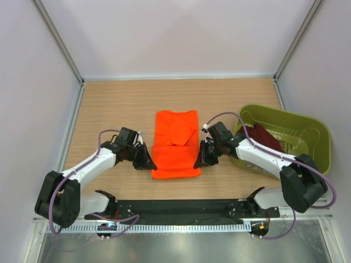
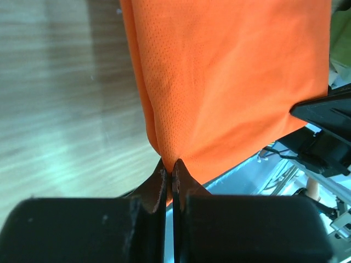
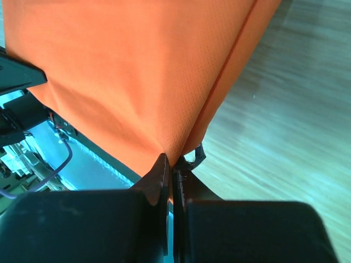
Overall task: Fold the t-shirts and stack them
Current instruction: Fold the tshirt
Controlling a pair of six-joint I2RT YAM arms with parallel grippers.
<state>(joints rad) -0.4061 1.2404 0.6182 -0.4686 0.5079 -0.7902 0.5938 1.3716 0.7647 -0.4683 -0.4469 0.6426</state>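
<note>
The bright orange t-shirt lies partly folded in the middle of the wooden table, narrowed to a long rectangle. My left gripper is shut on its near left edge; in the left wrist view the jaws pinch the orange cloth at the left gripper's tip. My right gripper is shut on the near right edge, and the right wrist view shows the orange cloth caught at the right gripper's tip. The dark maroon t-shirt lies crumpled inside the tub on the right.
An olive-green plastic tub stands on the table's right side, next to the right arm. A black rail with both arm bases runs along the near edge. White walls close in the table at the left, back and right.
</note>
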